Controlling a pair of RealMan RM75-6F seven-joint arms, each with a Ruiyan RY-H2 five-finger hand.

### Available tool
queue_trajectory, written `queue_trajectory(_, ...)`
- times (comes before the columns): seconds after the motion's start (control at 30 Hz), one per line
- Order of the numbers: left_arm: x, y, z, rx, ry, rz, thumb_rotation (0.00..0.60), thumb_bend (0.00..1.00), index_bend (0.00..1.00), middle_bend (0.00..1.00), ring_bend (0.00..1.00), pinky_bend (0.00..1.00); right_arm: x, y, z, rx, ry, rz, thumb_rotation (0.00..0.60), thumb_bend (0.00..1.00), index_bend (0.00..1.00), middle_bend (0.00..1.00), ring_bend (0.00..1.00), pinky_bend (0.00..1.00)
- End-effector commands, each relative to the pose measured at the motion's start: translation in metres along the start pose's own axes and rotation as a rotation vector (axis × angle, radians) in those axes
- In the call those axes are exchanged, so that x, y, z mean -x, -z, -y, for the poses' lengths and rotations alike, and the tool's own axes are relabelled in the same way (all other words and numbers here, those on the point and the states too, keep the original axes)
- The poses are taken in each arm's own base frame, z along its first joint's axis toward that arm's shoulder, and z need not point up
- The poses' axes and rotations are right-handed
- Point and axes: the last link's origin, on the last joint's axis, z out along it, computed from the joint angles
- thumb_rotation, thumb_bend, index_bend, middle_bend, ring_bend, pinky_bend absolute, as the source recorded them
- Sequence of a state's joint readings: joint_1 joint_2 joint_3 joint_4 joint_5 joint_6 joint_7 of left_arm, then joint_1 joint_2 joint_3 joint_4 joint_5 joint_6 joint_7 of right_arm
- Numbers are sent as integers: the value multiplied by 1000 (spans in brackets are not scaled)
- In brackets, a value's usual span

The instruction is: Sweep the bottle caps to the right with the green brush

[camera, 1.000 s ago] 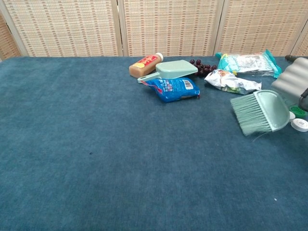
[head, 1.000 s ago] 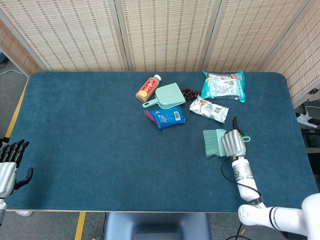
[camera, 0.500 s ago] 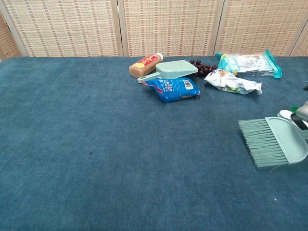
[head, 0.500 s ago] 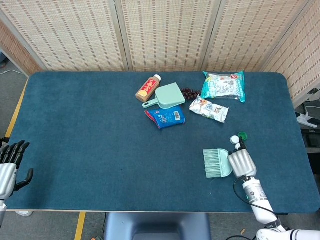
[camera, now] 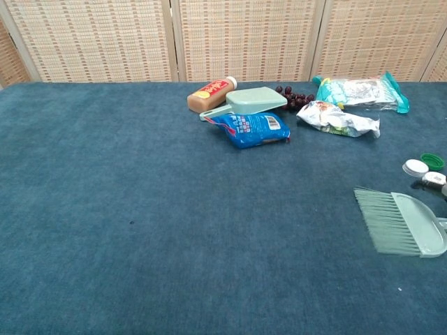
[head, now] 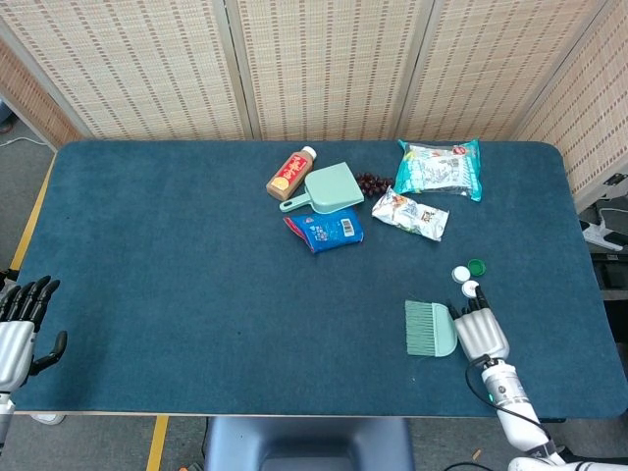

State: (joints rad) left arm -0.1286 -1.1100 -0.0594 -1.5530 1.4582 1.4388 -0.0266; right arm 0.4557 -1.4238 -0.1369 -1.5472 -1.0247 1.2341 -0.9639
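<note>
Since a second ago the right hand (head: 480, 334) has pulled the brush (head: 431, 329) back toward the near edge, so the caps (head: 468, 276) now sit uncovered just beyond it. Its fingers are open beside the brush, knuckles up, bristles pointing left (brush is pale green, flat on the blue bench (head: 196, 265)). Caps: two white, one green, clustered near right. Left hand (head: 20, 329) hangs off the near-left corner, fingers apart, holding nothing. Snack bags and a dustpan (head: 329, 188) sit far centre.
</note>
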Motion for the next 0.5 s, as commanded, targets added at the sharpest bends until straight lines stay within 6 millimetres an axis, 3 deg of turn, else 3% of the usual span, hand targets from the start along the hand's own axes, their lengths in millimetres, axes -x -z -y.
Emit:
queue_trajectory(0.03,1,1,-1,3,-3,1,600,452,0,0,0,12,-9,26,-24,62,-80,-59,600,232,0,0,1,0)
queue_trajectory(0.27,-2,7,-8,29,-13,-25,600,454,0,0,0,12,-19,86,-58,160,-368,-328,600,210,0,0,0,0)
queue_trajectory(0.37,-5,9,-13,73,-10,-73,600,454,0,0,0,14,-7,103,-66,194,-458,-422,600,208,0,0,0,0)
queue_trajectory(0.5,-8,14,-15,85,-23,-108,600,452,0,0,0,14,7,110,-71,166,-480,-409,600,208,0,0,0,0)
